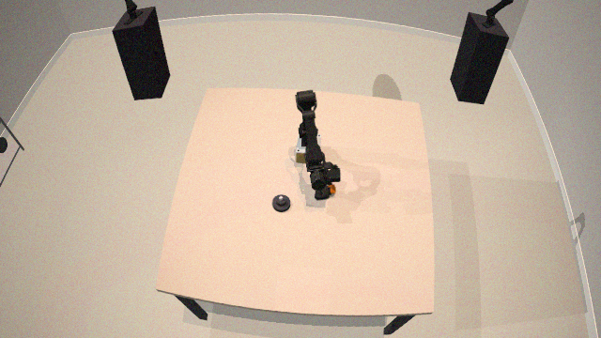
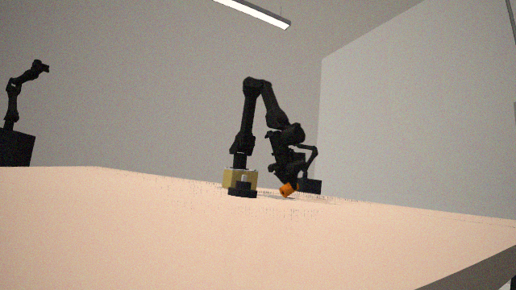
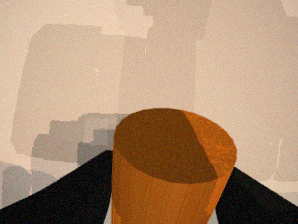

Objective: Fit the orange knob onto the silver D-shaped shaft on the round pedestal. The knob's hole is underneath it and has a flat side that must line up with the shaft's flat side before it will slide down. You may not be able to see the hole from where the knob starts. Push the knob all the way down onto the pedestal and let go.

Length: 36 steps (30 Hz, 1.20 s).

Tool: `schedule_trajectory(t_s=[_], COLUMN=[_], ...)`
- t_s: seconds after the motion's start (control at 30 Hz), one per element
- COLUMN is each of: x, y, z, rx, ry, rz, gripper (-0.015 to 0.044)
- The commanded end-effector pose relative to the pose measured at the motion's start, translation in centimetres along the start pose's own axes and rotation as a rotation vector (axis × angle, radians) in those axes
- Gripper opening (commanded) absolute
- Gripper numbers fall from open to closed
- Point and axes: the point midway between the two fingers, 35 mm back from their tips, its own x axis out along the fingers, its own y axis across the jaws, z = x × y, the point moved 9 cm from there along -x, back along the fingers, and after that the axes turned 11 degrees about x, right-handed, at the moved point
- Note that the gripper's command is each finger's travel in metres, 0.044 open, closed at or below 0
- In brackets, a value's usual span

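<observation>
Orange cylindrical knob (image 1: 332, 189) (image 2: 286, 189) (image 3: 165, 147) pinched in the black fingers (image 1: 324, 193) (image 2: 289, 186), tilted, right of the round black pedestal (image 1: 281, 205) (image 2: 242, 193). Step looks like carry/reorient. Next: turn hole down, bring it over the silver D-shaped shaft (image 1: 281, 198) (image 2: 244, 177), match flats.

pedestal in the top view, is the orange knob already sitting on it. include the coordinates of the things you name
No, the pedestal (image 1: 281, 207) (image 2: 242, 193) stands apart from the orange knob (image 1: 332, 189) (image 2: 286, 190) (image 3: 160, 155), its pale shaft (image 1: 281, 199) (image 2: 244, 177) sticking up bare.
</observation>
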Motion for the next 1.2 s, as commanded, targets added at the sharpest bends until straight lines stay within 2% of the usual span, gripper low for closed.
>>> schedule_trajectory(t_s=[0.0,0.93,1.1,1.17], x=[-0.2,0.2,-0.2,0.0], y=[-0.1,-1.4,-1.3,-1.3], z=[-1.0,-8.1,-7.6,-7.6], rx=[-0.003,-0.003,-0.003,-0.005], ry=[-0.066,-0.531,-0.478,-0.498], rz=[0.014,0.109,0.096,0.101], gripper=[0.0181,0.0181,0.0181,0.0233])
